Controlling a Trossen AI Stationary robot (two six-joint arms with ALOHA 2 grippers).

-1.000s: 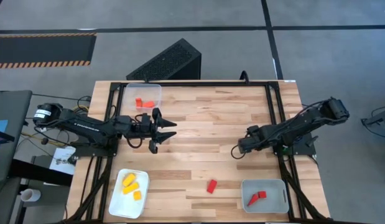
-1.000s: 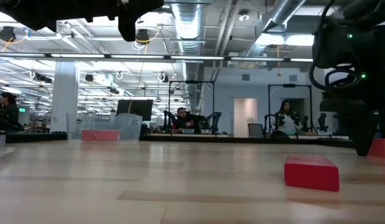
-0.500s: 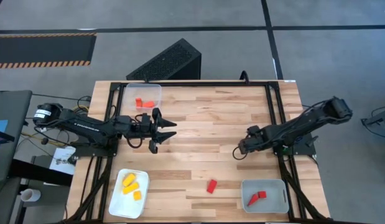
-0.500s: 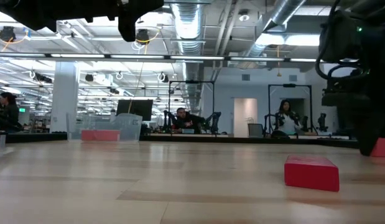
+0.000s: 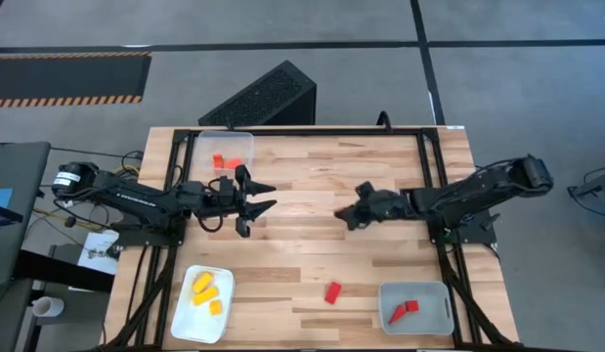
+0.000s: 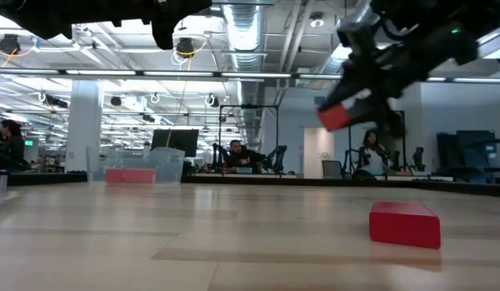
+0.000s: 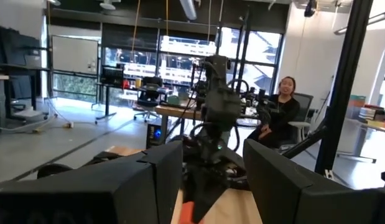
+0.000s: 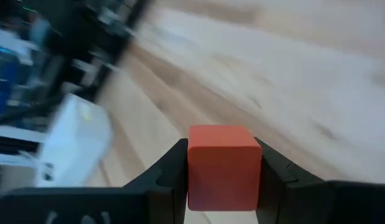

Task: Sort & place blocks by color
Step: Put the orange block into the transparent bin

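- Three yellow blocks (image 5: pixel 206 291), two orange blocks (image 5: pixel 223 160), two red wedges (image 5: pixel 404 310) in trays; one red block (image 5: pixel 332 292) at 6 o'clock on the wooden worktop (image 5: pixel 312 196).
- Right gripper (image 5: pixel 347 215) clenched on an orange-red cube (image 8: pixel 224 166); left gripper (image 5: pixel 263 196) spread, empty.
- Workshop behind, people seated.

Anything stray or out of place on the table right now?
One red block lies loose on the bare wood, left of the tray holding the other red pieces, so it is still unsorted. Otherwise nothing stands out: the right tool holds an orange-red block over mid-table, and nothing looks spilled or damaged.

Right pincer (image 5: pixel 347 217) holds block (image 8: pixel 224 168) mid-table; loose block (image 5: pixel 332 292) lies beside right tray (image 5: pixel 416 307).
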